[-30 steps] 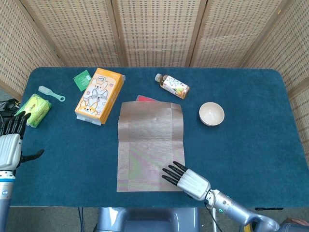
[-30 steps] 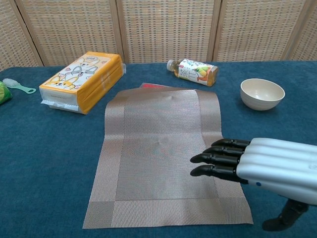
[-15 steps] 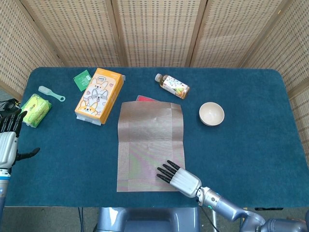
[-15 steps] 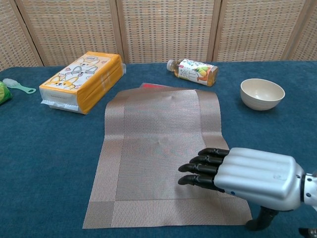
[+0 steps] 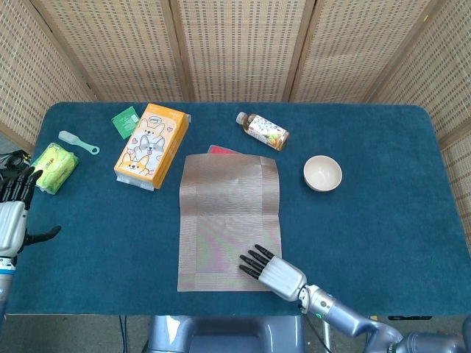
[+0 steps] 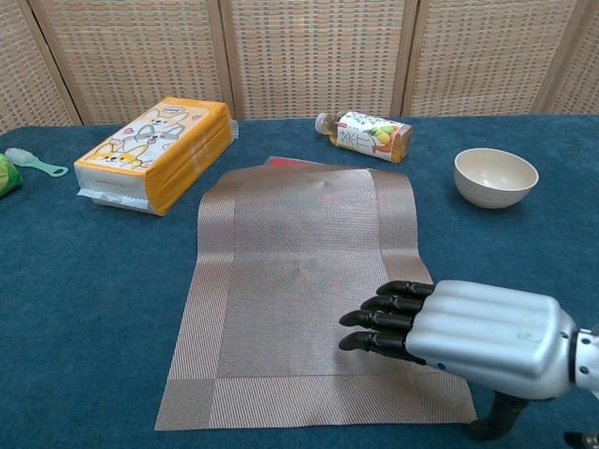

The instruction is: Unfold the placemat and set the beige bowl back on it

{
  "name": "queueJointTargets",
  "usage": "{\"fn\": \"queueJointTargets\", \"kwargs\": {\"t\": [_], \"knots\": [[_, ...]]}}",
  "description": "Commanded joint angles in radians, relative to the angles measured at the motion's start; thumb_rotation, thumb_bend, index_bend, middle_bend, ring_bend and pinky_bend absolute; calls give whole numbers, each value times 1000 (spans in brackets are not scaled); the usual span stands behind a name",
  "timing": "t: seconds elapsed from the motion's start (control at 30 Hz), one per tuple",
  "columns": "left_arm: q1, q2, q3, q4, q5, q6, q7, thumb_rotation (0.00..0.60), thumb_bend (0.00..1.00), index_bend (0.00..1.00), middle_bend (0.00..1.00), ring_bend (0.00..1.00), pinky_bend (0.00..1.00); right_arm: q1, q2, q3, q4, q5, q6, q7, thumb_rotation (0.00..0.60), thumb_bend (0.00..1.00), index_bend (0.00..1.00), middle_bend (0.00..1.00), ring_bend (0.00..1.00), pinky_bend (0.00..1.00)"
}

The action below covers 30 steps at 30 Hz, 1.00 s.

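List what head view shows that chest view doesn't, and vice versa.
Only the head view: the left hand at the table's left edge, fingers apart and holding nothing, the green packet behind the tissue pack, and the whole yellow-green bundle, of which the chest view catches just a sliver.

Only the chest view: nothing of its own, just a closer, lower look.

Both: the placemat spread out, its far part raised, the right hand over its near right corner, the beige bowl off the mat to the right, the bottle, the tissue pack and the small brush.
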Motion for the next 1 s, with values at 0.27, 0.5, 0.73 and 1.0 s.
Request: {"fn": "queueJointTargets", "kwargs": {"t": [0.27,0.5,0.73,1.0], "knots": [[3,-2,-2,-4,4,-1,7,600,0,0,0,0,0,2,0,-17,11,13,4,-16,600,63,93,0,0,0],[5,-2,-4,-4,7,-3,4,600,0,0,0,0,0,16,-33,3,59,43,-1,-12,600,134,96,0,0,0],[2,-6,-3,-2,12,-12,9,600,0,0,0,0,0,26,-41,17,68,46,29,25,600,482,113,0,0,0],[2,-11,-2,-2,15,-13,19,600,0,0,0,0,0,37,-36,16,79,20,73,85,600,650,251,0,0,0]]}}
